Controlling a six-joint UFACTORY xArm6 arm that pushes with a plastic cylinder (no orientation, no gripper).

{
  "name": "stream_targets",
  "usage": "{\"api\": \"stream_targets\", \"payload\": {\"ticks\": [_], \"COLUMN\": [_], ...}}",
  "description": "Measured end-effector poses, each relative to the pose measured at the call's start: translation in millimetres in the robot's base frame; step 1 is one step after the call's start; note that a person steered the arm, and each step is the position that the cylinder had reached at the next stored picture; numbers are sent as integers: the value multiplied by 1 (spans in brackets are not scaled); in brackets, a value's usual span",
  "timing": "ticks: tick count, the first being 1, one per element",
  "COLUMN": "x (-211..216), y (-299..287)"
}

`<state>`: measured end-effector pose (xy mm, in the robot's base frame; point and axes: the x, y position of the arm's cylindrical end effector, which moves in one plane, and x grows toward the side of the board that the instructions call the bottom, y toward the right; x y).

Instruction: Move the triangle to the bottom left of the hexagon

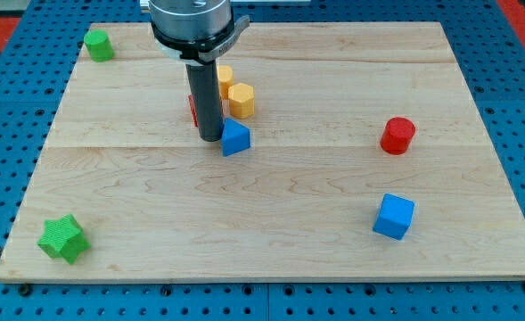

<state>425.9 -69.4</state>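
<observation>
A blue triangle block [235, 138] lies near the board's middle, just below a yellow hexagon block [241, 100]. My tip [211, 138] stands on the board touching the triangle's left side, at the lower left of the hexagon. A second yellow block [225, 77] sits right behind the hexagon, partly hidden by the rod. A red block [192, 109] shows only as a sliver behind the rod's left edge.
A red cylinder [397, 135] stands at the view's right. A blue cube [394, 217] lies at the lower right. A green star [62, 238] sits at the bottom left corner. A green block [99, 45] sits at the top left corner.
</observation>
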Motion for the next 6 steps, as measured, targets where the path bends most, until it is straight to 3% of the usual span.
{"api": "stream_targets", "payload": {"ticks": [3, 4, 5, 6], "x": [1, 48, 97, 74], "y": [-11, -46, 10, 60]}}
